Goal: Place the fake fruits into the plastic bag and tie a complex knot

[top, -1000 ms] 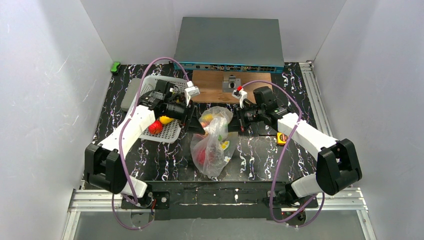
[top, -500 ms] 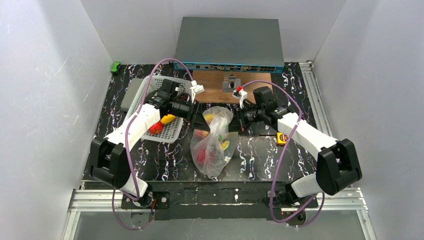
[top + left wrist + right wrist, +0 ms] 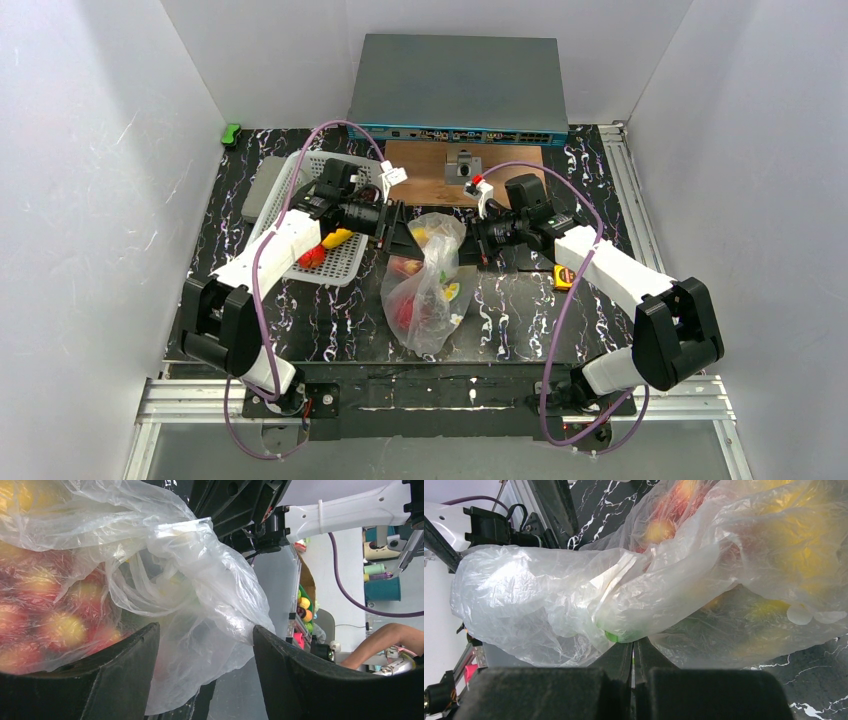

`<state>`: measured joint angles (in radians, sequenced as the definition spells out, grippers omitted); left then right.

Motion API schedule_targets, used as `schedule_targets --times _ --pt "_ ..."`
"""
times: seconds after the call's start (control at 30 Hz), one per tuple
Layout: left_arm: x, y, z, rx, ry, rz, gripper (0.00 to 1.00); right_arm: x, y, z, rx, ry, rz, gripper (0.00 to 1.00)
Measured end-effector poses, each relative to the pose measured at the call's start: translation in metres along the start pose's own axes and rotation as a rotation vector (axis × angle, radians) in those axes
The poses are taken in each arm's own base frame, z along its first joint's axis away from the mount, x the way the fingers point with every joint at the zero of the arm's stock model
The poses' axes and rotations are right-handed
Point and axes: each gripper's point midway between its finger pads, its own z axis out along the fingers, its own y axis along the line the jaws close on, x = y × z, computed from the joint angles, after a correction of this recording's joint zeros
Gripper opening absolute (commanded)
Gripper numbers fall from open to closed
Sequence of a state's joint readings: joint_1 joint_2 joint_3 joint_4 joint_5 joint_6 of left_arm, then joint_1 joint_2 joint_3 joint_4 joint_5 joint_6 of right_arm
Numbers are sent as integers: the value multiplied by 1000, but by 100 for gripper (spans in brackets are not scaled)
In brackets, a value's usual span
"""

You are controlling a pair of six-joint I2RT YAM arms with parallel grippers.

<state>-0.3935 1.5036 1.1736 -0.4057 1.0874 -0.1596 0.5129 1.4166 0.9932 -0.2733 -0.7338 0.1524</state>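
The clear plastic bag (image 3: 428, 288) lies at the table's middle with red and yellow fake fruits (image 3: 404, 310) inside. My right gripper (image 3: 470, 236) is shut on the bag's right handle (image 3: 624, 587), pinching the plastic between its jaws (image 3: 632, 642). My left gripper (image 3: 397, 233) is open at the bag's left top edge; bag plastic (image 3: 200, 645) hangs between its spread fingers (image 3: 135, 660) without being clamped. Fruits (image 3: 45, 615) glow red and yellow through the bag in the left wrist view. A red and a yellow fruit (image 3: 322, 247) lie in the white basket (image 3: 340, 262).
A yellow tape measure (image 3: 562, 277) lies right of the bag under the right arm. A wooden board (image 3: 430, 172) with a small fixture and a grey network switch (image 3: 458, 92) stand at the back. A grey block (image 3: 262, 188) lies left of the basket, a green item (image 3: 231, 133) at the far left corner.
My left arm has swung back and toward the bag, bringing its open gripper up to the bag's left top edge. The right gripper has kept its hold.
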Motion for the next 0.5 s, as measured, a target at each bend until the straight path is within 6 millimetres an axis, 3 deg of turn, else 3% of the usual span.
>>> schedule_targets --times 0.17,0.5 --pt "-1 -2 -1 0 -8 -11 64 1 0 0 -1 5 5 1" --pt "-4 1 0 -11 -14 -53 33 2 2 1 -4 10 4 1"
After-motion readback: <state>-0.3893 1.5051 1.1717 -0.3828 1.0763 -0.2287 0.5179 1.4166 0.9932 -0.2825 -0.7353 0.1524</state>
